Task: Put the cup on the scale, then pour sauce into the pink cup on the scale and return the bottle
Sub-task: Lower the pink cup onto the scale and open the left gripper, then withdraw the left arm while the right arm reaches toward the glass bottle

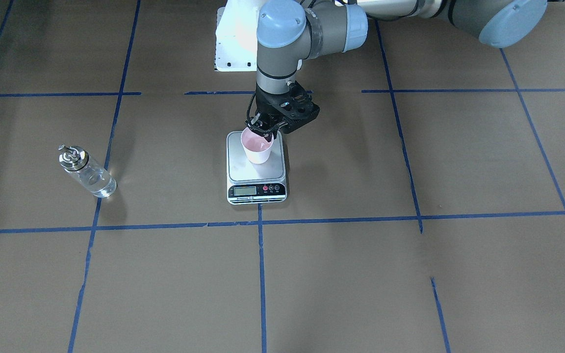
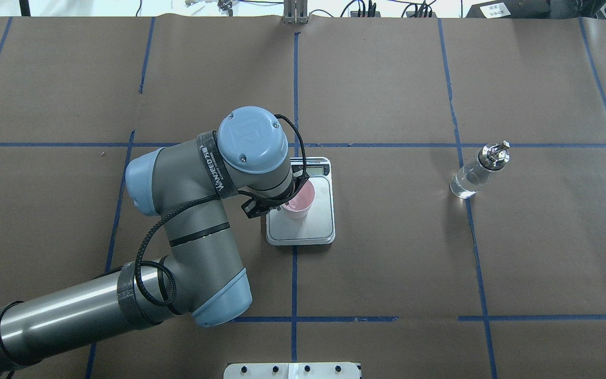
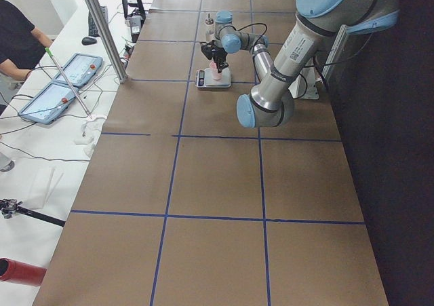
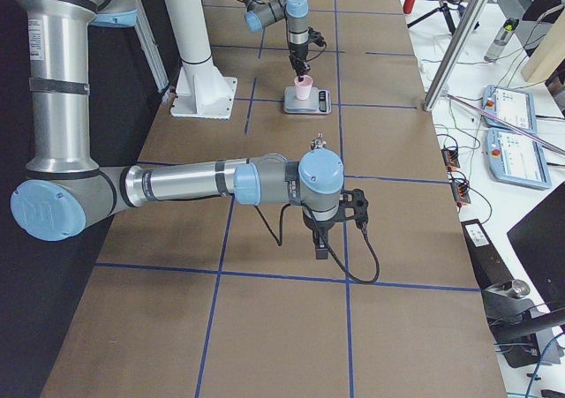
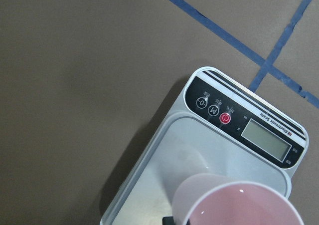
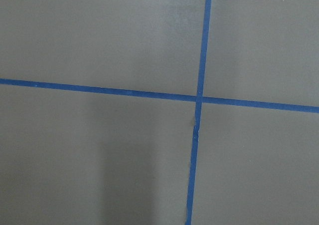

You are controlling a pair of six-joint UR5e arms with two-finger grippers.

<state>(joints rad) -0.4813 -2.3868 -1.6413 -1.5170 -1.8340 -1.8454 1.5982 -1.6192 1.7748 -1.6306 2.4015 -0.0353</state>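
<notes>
**Step in hand:** set cup on scale. I judge it near its end.

**State**
- Left claw (image 1: 264,130) points straight down and pinches the cup (image 1: 257,147) at the rim on the robot's left. It looks closed on the wall, one finger inside and one outside.
- The cup is upright over the scale (image 1: 243,171), near the middle of the platform.
- The cup's base is on the steel or just above it; no view settles whether they touch.
- Right claw (image 4: 320,250) hangs over bare bench (image 1: 410,274), well apart from everything. It shows only in a side view, so I cannot tell whether it is open or closed.
- The bottle (image 1: 88,171) stands on the bench on the robot's right, well apart from the scale. The sauce (image 1: 100,186) is barely visible in it.

**To do the step well (judgement)**
- Lower the cup until its base sits flat before letting go. A cup this light could bounce or tip if dropped.
- Part the jaws a little and evenly, then lift straight up. The inner finger could otherwise drag the rim and tip the cup.
- Keep the whole base on the platform. A spot near the middle gives the pour more margin.
- Do not press down on the platform, as extra load may upset the reading.
- Afterwards, take the left arm off to its own side so the right arm has room for the bottle.
</notes>
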